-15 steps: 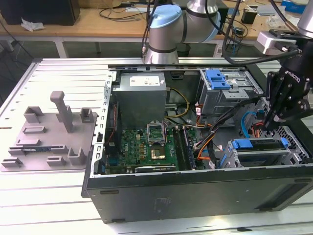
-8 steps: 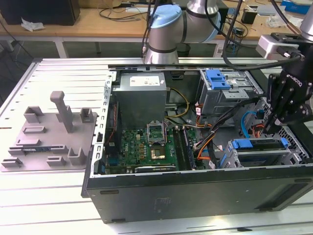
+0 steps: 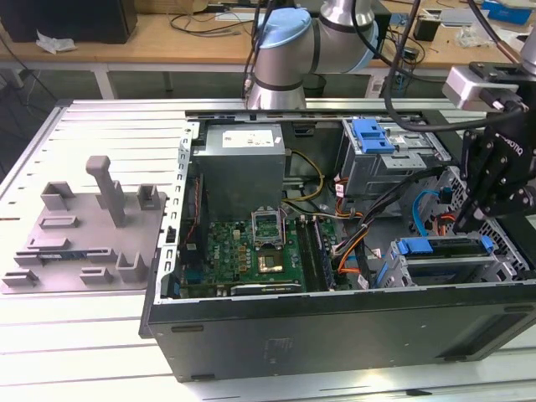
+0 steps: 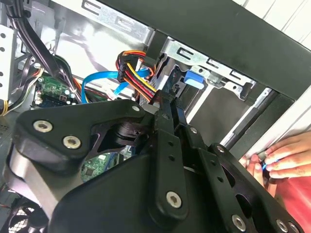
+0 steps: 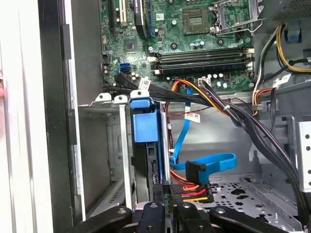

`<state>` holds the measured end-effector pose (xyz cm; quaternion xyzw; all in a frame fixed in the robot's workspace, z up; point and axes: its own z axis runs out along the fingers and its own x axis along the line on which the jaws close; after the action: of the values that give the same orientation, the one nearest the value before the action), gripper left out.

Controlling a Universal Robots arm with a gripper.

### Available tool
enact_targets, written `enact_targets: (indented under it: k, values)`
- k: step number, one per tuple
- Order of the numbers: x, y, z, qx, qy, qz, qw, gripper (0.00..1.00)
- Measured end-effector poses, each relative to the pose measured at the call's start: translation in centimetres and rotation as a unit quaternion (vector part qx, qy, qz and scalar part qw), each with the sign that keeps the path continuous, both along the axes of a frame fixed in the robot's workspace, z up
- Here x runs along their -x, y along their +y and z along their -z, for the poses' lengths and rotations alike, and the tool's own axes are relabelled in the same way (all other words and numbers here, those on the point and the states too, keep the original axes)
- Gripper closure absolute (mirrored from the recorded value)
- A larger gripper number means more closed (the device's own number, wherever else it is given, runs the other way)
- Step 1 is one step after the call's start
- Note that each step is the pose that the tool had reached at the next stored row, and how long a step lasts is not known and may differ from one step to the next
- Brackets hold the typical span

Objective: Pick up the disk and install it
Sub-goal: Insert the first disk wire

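First wrist view, disk (image 5: pixel 145 127) standing in drive cage (image 5: pixel 95 150), inside computer case (image 5: pixel 53 121)

Arm: the arm (image 3: pixel 289 50) has round silver-grey joint housings with pale blue end caps.
Cables: black cables (image 3: pixel 387 92) trail along it.
Wrist: a small pale grey box (image 3: pixel 479 84) on a black mount.
Pincer: the pincer (image 4: pixel 167 104) is matte black, with flat linkage bars and small white print.
Fasteners: silver socket-head screws (image 4: pixel 72 141) stud its plates.
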<state>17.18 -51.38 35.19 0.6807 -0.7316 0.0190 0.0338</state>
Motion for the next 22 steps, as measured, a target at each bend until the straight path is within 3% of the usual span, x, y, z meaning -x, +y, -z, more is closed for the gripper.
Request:
enact_targets:
  k: [1,3,9,11,18,22]
  values:
    - [0.0,-0.09,0.00,-0.0021,-0.0005,0.000,1.0000,0.84]
    - [0.1,-0.44,0.00,-0.0105,-0.0027,-0.002,0.9999,0.84]
    - [0.4,-0.89,0.00,-0.0248,-0.0071,-0.004,0.9997,0.84]
    - [0.4,-0.93,0.00,-0.0268,-0.0080,-0.005,0.9996,0.84]
    - [0.4,-0.98,0.00,-0.0270,-0.0081,-0.005,0.9996,0.84]
    - [0.4,-1.12,0.00,-0.0300,-0.0081,-0.005,0.9995,0.84]
